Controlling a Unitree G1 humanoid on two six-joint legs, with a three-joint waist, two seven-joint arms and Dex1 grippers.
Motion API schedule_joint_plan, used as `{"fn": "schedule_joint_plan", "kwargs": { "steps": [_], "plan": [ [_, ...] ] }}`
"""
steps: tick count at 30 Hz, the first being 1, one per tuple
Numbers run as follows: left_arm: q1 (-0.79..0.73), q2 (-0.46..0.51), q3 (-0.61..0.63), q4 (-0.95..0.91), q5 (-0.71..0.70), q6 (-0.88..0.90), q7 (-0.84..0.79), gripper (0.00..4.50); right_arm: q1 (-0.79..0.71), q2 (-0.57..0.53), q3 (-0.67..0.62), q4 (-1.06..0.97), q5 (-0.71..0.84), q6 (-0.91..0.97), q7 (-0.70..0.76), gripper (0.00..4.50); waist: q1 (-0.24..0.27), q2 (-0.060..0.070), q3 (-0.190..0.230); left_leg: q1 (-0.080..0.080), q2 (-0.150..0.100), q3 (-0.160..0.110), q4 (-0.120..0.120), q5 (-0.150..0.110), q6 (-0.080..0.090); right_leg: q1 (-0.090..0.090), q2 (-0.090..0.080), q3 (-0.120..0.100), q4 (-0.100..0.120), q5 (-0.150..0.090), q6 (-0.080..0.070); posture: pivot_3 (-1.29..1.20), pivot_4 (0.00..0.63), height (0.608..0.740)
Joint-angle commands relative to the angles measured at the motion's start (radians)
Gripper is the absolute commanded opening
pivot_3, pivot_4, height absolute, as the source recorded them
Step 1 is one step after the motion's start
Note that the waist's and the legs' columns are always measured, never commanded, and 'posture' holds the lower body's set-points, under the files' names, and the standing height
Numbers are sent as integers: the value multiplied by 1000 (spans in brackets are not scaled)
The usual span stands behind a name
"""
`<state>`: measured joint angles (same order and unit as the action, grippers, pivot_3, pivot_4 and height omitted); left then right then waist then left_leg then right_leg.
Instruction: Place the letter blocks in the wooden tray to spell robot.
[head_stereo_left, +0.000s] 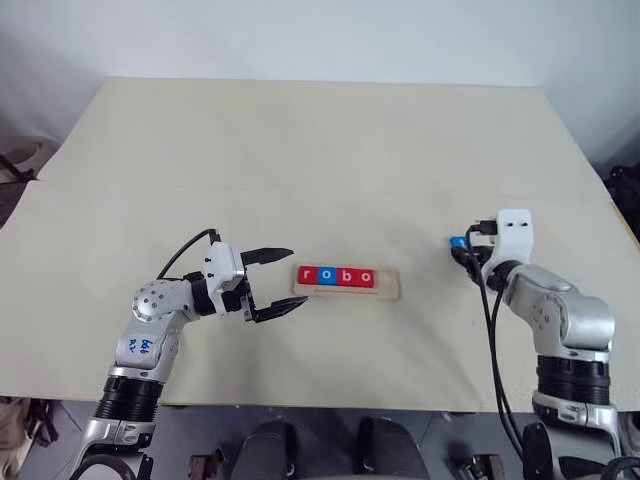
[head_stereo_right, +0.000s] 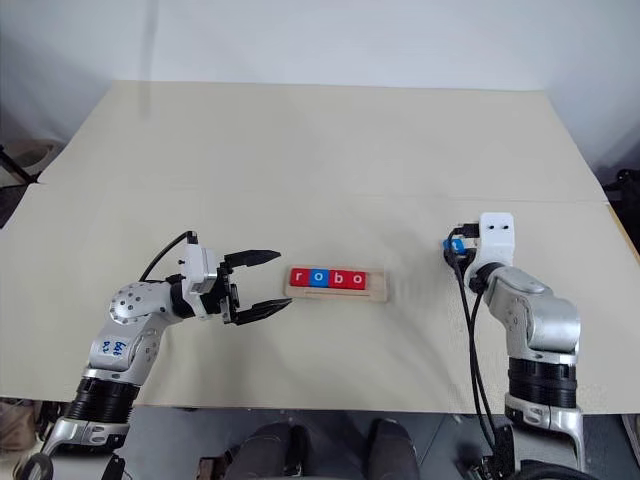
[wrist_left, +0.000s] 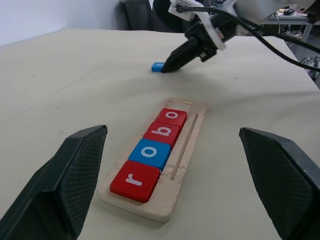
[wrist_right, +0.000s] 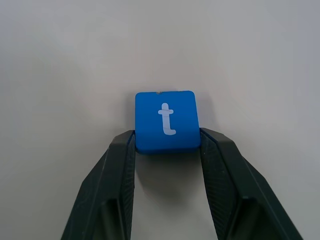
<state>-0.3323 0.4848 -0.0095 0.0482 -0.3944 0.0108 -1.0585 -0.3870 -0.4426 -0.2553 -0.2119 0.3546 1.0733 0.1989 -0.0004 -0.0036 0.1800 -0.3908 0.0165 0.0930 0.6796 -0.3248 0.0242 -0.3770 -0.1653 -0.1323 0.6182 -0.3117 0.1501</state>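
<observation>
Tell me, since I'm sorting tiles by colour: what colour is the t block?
Blue with a white t; the t block shows best in the right wrist view.

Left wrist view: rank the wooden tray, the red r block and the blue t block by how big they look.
1. wooden tray
2. red r block
3. blue t block

The t block lies farther from this camera, so its smaller look may be distance alone.

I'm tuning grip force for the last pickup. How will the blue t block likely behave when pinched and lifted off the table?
The blue t block looks rigid, with flat sides, so the right gripper fingertips on its two opposite sides should hold it squarely. Its painted faces look smooth, so it may slip under a light pinch. It is small and lies flat on the table; it probably weighs little and won't roll.
</observation>
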Motion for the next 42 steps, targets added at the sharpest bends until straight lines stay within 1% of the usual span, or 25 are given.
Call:
{"fn": "schedule_joint_plan", "kwargs": {
  "steps": [1, 4, 8, 10, 13, 15, 16, 17, 20, 21, 24, 26, 27, 29, 32, 36, 40, 42],
  "plan": [
    [-16, 2, 5, -14, -10, -1, -9, 4500, 48, 7, 1, -156, 43, 88, 5, 1465, -1, 0, 0, 0, 0, 0, 0, 0, 0, 0, 0, 0, 0, 0, 0, 0, 150, 740],
    [-24, -1, 0, -11, -8, 5, -11, 4500, 117, 40, 3, -257, 66, 148, -6, 1465, -1, 0, 0, 0, 0, 0, 0, 0, 0, 0, 0, 0, 0, 0, 0, 0, 150, 740],
    [-24, 0, -1, -24, -13, 20, -12, 4500, 158, 117, -18, -356, 92, 234, -35, 1465, -2, 0, 0, 0, 0, 0, -1, 0, 0, 0, 0, 0, 0, 0, 0, 0, 150, 740],
    [-20, 2, -1, -31, -14, 27, -14, 4500, 168, 147, -25, -396, 109, 278, -34, 2224, -3, 0, 0, 1, 0, 0, -1, 0, 0, 0, 0, 0, 0, 0, 0, 0, 150, 740],
    [-14, 5, 1, -42, -15, 34, -14, 4500, 168, 146, -28, -431, 127, 318, -16, 3130, -2, 0, 0, 0, 0, 0, -1, 0, 0, 0, 0, 0, 0, 0, 0, 0, 150, 740],
    [-12, 7, 3, -48, -15, 39, -12, 4500, 148, 99, -41, -418, 149, 326, 30, 3815, -2, 0, 0, 1, 0, 0, -1, 0, 0, 0, 0, 0, 0, 0, 0, 0, 150, 740],
    [-11, 8, 4, -51, -16, 42, -11, 4500, 139, 61, -46, -405, 165, 323, 68, 4207, -2, 0, 0, 1, 0, 0, -1, 0, 0, 0, 0, 0, 0, 0, 0, 0, 150, 740],
    [-10, 9, 5, -54, -16, 44, -11, 4500, 134, 1, -43, -385, 179, 303, 123, 4476, -1, 0, 0, 0, 0, 0, -1, 0, 0, 0, 0, 0, -1, 0, 0, 0, 150, 740],
    [-9, 10, 7, -59, -14, 46, -7, 4500, 135, -209, 0, -282, 169, 136, 321, 4476, 1, 0, 0, 0, -1, 0, -1, -1, 2, 0, -1, 1, -1, 0, 0, 0, 150, 740],
    [-10, 10, 7, -60, -14, 46, -5, 4500, 135, -260, 15, -245, 162, 74, 377, 4476, 0, 0, 0, 0, -1, 0, -1, -1, 2, 0, -1, 1, -2, 0, 0, 0, 150, 740],
    [-11, 10, 10, -63, -14, 45, 2, 4500, 126, -382, 82, -124, 119, -178, 579, 4476, -1, 0, 0, 0, -1, 1, -2, -1, 2, 0, 0, 0, -4, 0, 0, 0, 150, 740],
    [-12, 9, 10, -65, -13, 45, 6, 4500, 104, -430, 139, -38, 86, -349, 725, 4476, -6, -1, 0, 1, -1, 1, -2, -1, 2, 0, 0, 1, -4, 0, 0, 0, 150, 740],
    [-13, 8, 10, -67, -12, 45, 9, 4500, 81, -441, 164, 21, 75, -422, 795, 4476, -6, -1, 0, 1, -1, 2, -2, -1, 2, 0, 0, 1, -4, 0, 1, 0, 150, 740],
    [-14, 7, 10, -71, -11, 47, 13, 4500, 30, -447, 206, 133, 50, -536, 891, 4476, -4, -1, 0, 1, -1, 2, -2, -1, 2, 1, 0, 1, -4, 0, 1, 0, 150, 740],
    [-15, 9, 11, -78, -12, 51, 19, 4500, -59, -446, 281, 295, -12, -666, 1003, 4476, -2, -1, 0, 1, -1, 2, 0, -1, 2, 1, 0, 0, -4, 1, 1, 0, 150, 740],
    [-11, 14, 16, -93, -13, 56, 27, 4500, -196, -414, 369, 519, -94, -787, 1097, 4476, 0, -1, 1, 0, -1, 1, 2, -1, 2, 2, 0, 0, -5, 1, 2, 0, 150, 740],
    [3, 22, 25, -116, -14, 64, 38, 4500, -257, -409, 438, 653, -167, -880, 1191, 4476, 0, -1, 1, 0, -1, 0, 2, -1, 2, 2, 0, -1, -5, 1, 2, 0, 150, 740],
    [11, 27, 31, -128, -15, 69, 43, 4500, -282, -395, 450, 713, -189, -912, 1206, 4077, -2, -1, 1, 0, -1, 0, 2, -1, 2, 2, 0, -1, -5, 1, 2, 0, 150, 740]
  ]
}}
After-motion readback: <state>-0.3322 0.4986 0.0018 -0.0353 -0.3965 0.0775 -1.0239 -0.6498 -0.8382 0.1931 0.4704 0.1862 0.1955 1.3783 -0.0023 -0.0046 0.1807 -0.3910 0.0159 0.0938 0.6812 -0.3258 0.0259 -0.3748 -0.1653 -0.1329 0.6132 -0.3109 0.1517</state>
